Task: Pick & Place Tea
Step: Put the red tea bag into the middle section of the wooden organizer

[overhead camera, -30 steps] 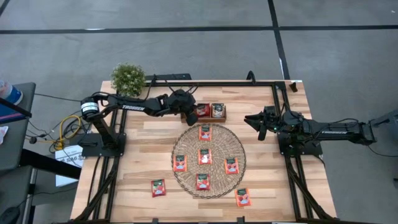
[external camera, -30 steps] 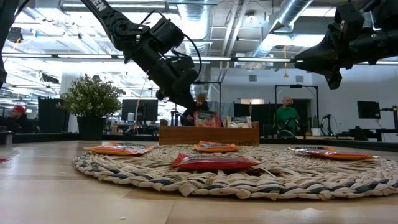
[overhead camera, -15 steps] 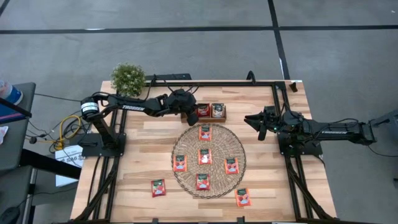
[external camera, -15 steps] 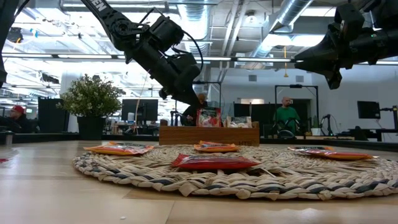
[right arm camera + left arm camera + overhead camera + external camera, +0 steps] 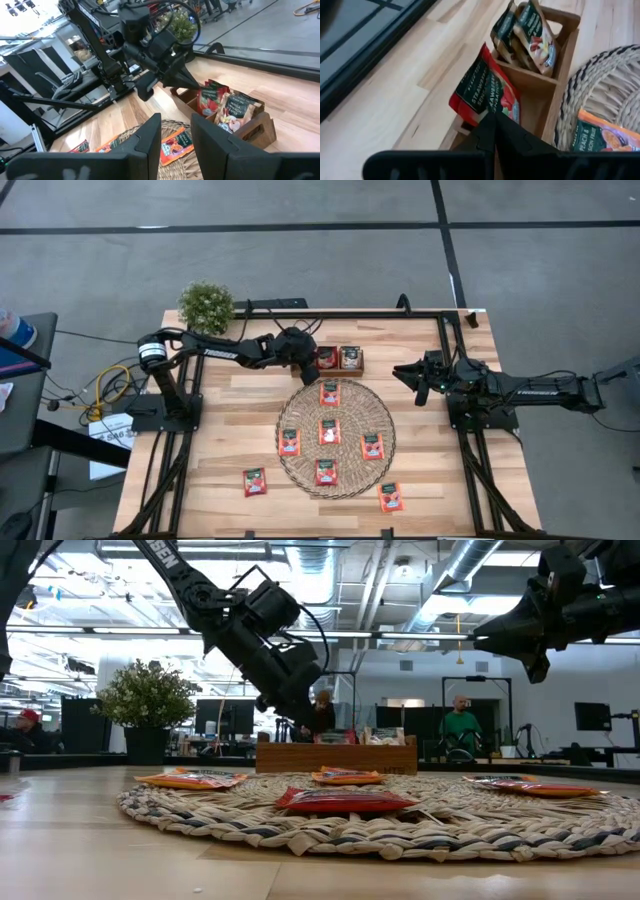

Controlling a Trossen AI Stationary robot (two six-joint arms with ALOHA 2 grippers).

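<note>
From above, the left tool [image 5: 309, 361] reaches low over the wooden tray [image 5: 339, 359], and the right tool [image 5: 404, 372] waits beside the round mat [image 5: 336, 438]. Tea bags [image 5: 329, 431] lie on mat and bench [image 5: 230, 430]. The left wrist view shows fingers [image 5: 492, 127] pinched together on a red tea bag [image 5: 485, 92] in the tray. The right wrist view shows fingers [image 5: 150, 135] apart.

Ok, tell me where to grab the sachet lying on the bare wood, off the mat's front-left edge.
Take the sachet by two opposite edges, coming straight down from above. It lies flat on the table, clear of the mat, so no side offers a way under it. A pinch straddling its width probably holds best.
</note>
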